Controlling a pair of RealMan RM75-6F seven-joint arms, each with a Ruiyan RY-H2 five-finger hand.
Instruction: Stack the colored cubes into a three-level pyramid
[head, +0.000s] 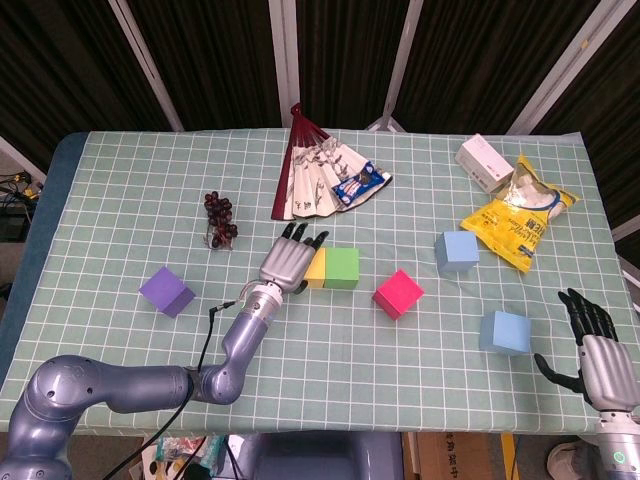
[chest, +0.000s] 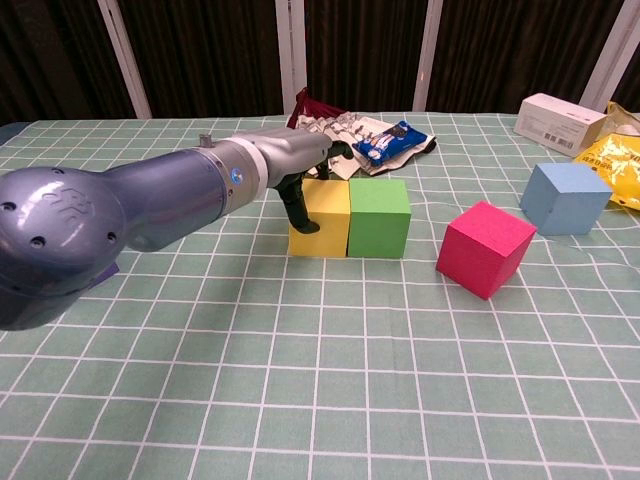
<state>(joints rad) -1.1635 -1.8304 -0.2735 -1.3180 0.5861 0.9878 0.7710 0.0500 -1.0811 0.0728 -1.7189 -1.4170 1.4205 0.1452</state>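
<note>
1. The left hand (head: 287, 262) is at the yellow cube's left side, fingers pointing forward past it; whether it truly grips the cube cannot be told.
2. The green cube (head: 342, 268) sits just right of that hand, touching the yellow one.
3. The pink cube (head: 398, 293) rests farther right, tilted; the purple cube (head: 166, 291) lies well left of the hand.
4. Two blue cubes (head: 457, 250) (head: 504, 332) sit between the hands, nearer the right.
5. The right hand (head: 592, 350) hangs off the table's near right edge, fingers apart, holding nothing.
</note>
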